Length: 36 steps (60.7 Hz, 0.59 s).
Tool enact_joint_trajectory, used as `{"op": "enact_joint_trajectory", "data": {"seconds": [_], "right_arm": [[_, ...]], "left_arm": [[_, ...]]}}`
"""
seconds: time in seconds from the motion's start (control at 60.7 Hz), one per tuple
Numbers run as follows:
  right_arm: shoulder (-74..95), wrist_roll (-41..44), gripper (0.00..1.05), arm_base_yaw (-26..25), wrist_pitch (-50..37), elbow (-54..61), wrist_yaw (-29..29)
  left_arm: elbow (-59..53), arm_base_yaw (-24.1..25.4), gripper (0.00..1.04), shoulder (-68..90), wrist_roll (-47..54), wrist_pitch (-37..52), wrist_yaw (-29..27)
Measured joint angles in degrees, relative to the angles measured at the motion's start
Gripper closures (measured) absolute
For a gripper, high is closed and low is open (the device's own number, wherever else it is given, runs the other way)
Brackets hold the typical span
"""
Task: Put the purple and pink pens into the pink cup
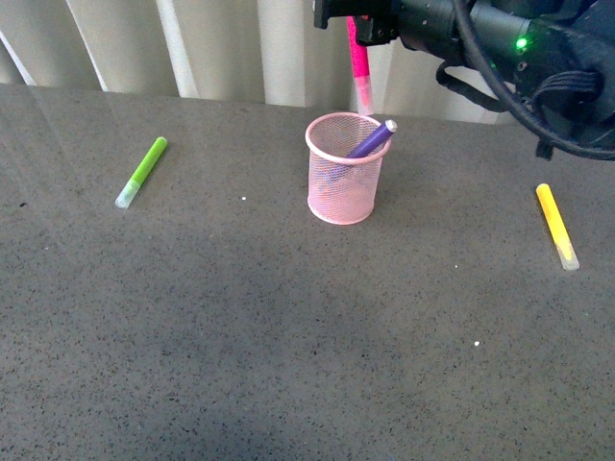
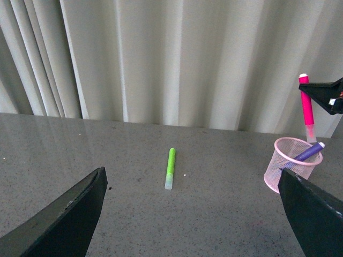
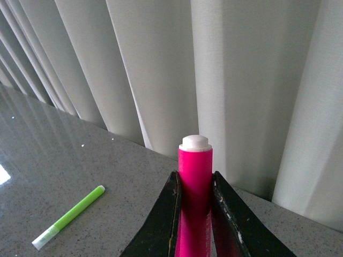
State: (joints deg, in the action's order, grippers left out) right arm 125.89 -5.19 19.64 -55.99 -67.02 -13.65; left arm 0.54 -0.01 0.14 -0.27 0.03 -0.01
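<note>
The right gripper (image 1: 357,21) is clamped on the pink pen (image 1: 359,67), which hangs vertically, cap down, directly above the far rim of the pink cup (image 1: 343,171). The purple pen (image 1: 370,141) already leans inside the cup. A straight descent should seat the pink pen. The left gripper (image 2: 190,214) is spread wide, empty, well away.

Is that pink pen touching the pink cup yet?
Apart. The left wrist view shows the pink pen hanging above the pink cup.
</note>
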Motion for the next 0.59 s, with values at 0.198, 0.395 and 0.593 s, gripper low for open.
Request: {"op": "enact_joint_trajectory", "data": {"seconds": [0.198,0.395,0.593], "right_arm": [[2.38,0.04,0.94,0.39,0.04,-2.40,0.15],[2.64,0.66,0.90,0.57,-0.15,-2.36,-0.24],[2.73,0.68,0.50,0.26,-0.35,-2.12,-0.31]], "left_arm": [[0.00,0.00,0.07,0.00,0.00,0.00,0.00],[0.00,0.00,0.07,0.00,0.00,0.00,0.00],[0.00,0.00,0.07,0.00,0.00,0.00,0.00]]}}
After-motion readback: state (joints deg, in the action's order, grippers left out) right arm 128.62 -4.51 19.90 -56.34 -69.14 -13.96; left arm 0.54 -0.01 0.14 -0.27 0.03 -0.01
